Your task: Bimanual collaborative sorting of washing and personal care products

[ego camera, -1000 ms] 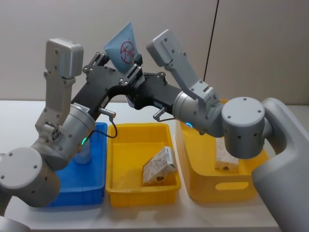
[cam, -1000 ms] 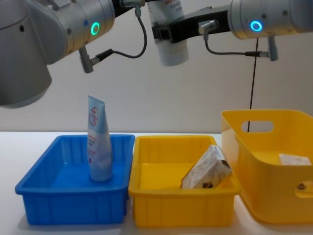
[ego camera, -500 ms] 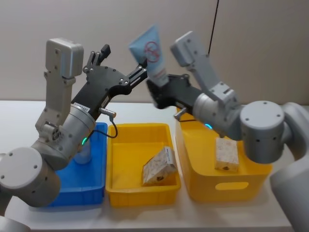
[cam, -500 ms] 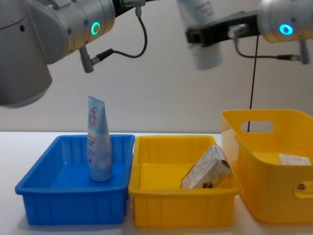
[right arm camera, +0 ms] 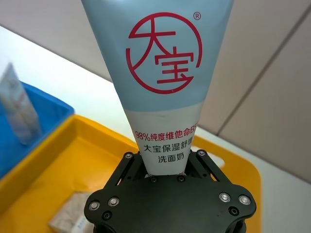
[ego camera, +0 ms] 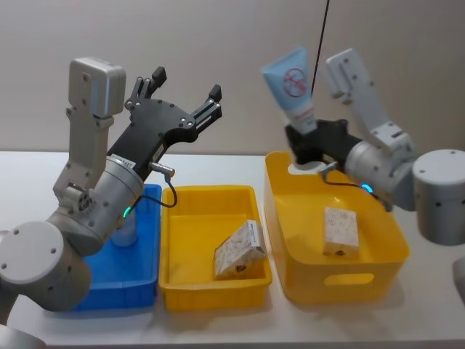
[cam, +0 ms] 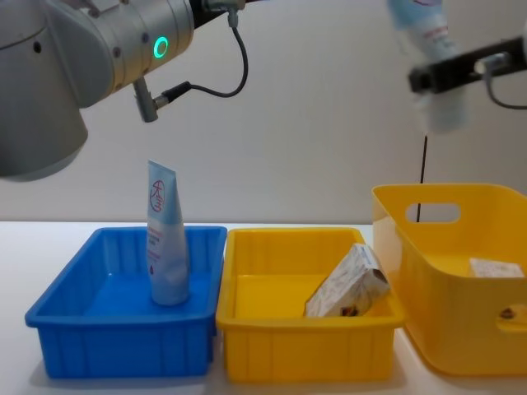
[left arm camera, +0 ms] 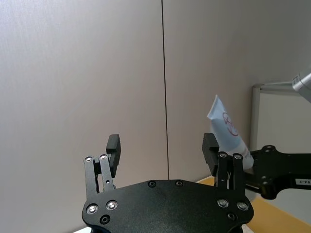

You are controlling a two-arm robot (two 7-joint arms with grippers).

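My right gripper (ego camera: 309, 142) is shut on the lower end of a pale blue squeeze tube (ego camera: 290, 87) with a red logo, held upright above the back of the large yellow bin (ego camera: 341, 280). The right wrist view shows the tube (right arm camera: 163, 73) standing up from the gripper (right arm camera: 165, 162). My left gripper (ego camera: 182, 93) is raised above the blue and middle bins, open and empty; in the left wrist view the gripper (left arm camera: 162, 145) has the tube (left arm camera: 227, 131) far off. A second tube (cam: 165, 239) stands in the blue bin (cam: 123, 346). Patterned boxes lie in the middle bin (ego camera: 240, 251) and the large bin (ego camera: 340, 231).
Three bins stand side by side on the white table: blue at the left, a shallow yellow bin (ego camera: 211, 294) in the middle, the deep yellow one at the right. A plain wall is behind. My left arm covers part of the blue bin in the head view.
The left gripper let go of the tube and stayed in place, open. The right gripper carried the tube to the right, from beside the left gripper to above the large yellow bin.
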